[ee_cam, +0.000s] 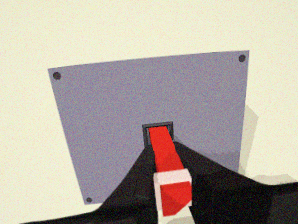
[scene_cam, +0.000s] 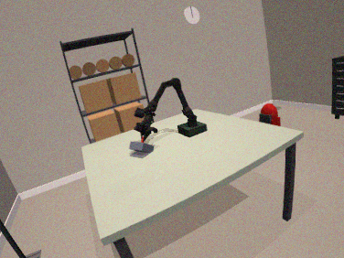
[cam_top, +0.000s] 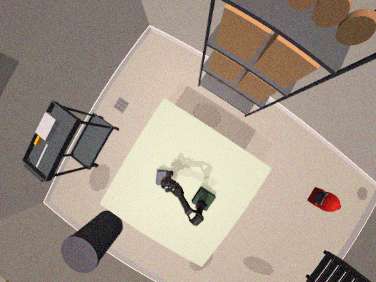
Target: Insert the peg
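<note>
Looking at the wrist view, the red peg (ee_cam: 167, 160) was gripped firmly in the pincer (ee_cam: 172, 192), its bottom end sitting inside the square hole (ee_cam: 158, 131) in the grey sloped panel (ee_cam: 150, 115). So the insertion step was judged to be in hand, peg already well into the hole. Its long axis was pointed away from the camera, straight toward the hole, and its flat sides looked roughly squared up with the opening. Exactly how deep it had gone couldn't be told. Next, a steady push along the hole's direction would be needed until bottoming out, then release. The panel was resting on the pale surface (scene_cam: 192, 165).
</note>
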{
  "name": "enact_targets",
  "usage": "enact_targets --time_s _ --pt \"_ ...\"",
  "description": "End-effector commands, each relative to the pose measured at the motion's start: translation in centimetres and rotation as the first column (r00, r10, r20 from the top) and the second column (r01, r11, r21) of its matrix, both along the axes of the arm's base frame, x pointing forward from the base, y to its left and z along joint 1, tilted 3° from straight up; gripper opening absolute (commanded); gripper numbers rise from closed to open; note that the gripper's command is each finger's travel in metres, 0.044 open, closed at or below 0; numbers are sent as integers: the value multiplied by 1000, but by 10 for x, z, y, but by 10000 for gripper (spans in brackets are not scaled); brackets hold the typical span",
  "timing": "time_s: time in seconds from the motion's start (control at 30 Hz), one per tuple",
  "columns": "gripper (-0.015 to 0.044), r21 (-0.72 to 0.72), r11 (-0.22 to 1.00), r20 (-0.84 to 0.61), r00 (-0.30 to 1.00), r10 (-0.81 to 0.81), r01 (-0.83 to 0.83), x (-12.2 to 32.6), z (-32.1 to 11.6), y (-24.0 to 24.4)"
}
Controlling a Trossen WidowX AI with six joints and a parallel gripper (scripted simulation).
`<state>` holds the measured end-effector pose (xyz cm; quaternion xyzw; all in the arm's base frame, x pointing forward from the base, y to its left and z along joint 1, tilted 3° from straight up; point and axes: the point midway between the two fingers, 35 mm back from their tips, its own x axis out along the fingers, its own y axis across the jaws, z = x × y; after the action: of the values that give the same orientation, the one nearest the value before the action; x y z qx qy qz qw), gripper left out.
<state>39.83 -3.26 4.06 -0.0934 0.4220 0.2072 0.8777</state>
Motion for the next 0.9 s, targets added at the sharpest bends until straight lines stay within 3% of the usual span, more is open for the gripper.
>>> enact_targets --time_s 0.0,0.6,0.87 --pt "0 0 1000 -5 1000 -5 5 1 -3 0" --pt "0 0 1000 2 1000 0 0 2 -3 0" --pt "210 0 1000 2 1000 0 0 2 -3 0"
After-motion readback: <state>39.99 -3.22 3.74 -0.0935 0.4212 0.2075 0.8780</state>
